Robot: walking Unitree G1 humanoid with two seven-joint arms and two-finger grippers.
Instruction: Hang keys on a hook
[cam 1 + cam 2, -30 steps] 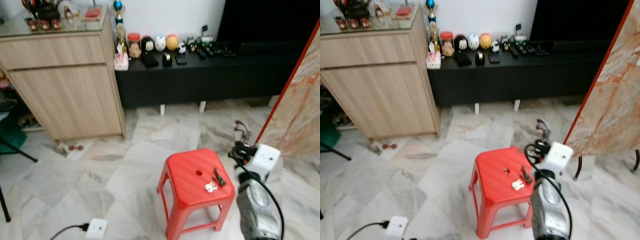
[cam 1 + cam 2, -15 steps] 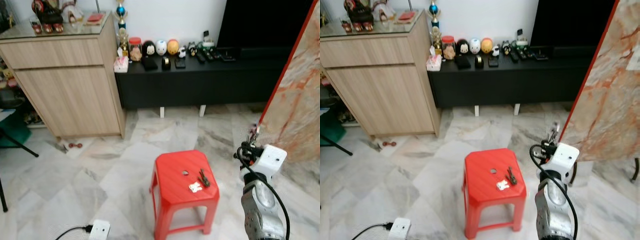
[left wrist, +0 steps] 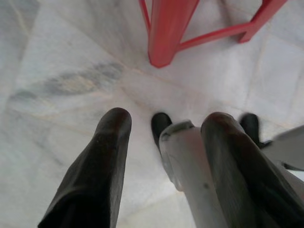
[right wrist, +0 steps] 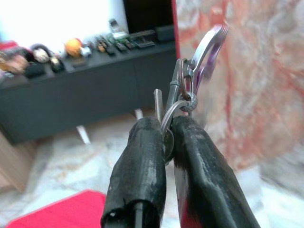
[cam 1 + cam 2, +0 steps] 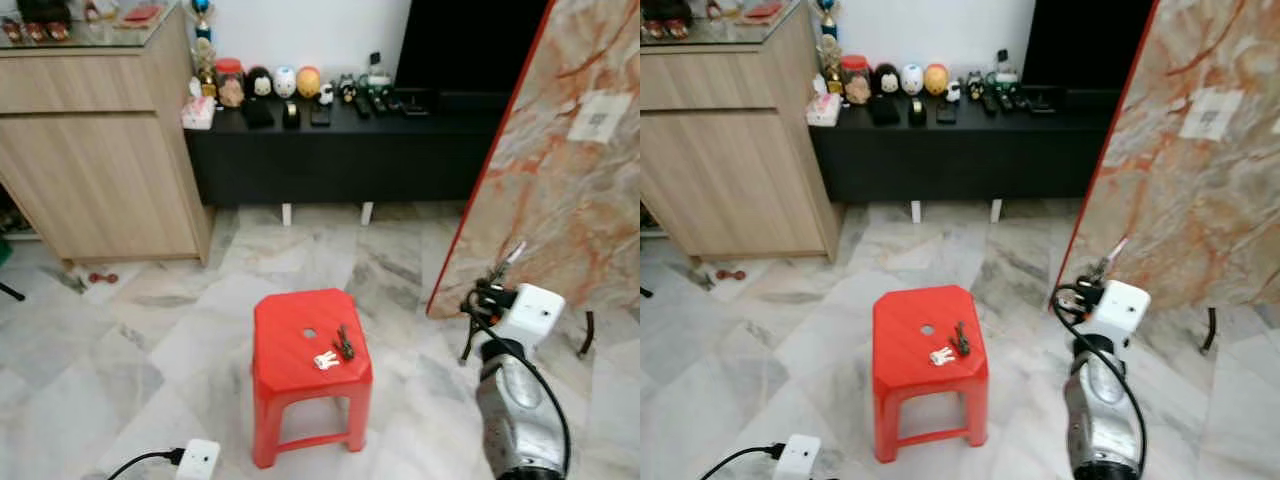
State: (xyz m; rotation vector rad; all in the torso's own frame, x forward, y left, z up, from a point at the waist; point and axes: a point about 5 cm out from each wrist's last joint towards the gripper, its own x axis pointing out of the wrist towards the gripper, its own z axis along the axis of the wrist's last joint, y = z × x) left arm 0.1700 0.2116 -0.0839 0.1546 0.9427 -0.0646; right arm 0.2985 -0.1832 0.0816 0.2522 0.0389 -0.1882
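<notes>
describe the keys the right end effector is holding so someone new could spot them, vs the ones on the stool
Start at the big marble-patterned slab leaning at the robot's right. In front of it the right end effector pinches a key bunch on a split ring. Unlike the loose keys lying on the red stool, this bunch is held up in the air and carries a purple carabiner clip.

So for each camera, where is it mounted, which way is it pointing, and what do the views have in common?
Eye views: on the head, looking forward and down at the red stool; right arm shows.
Left wrist view: on the left wrist, facing down at the floor; left gripper, open.
Right wrist view: on the right wrist, facing the black console; right gripper pinches keys.
Shared: the stool shows in all.
</notes>
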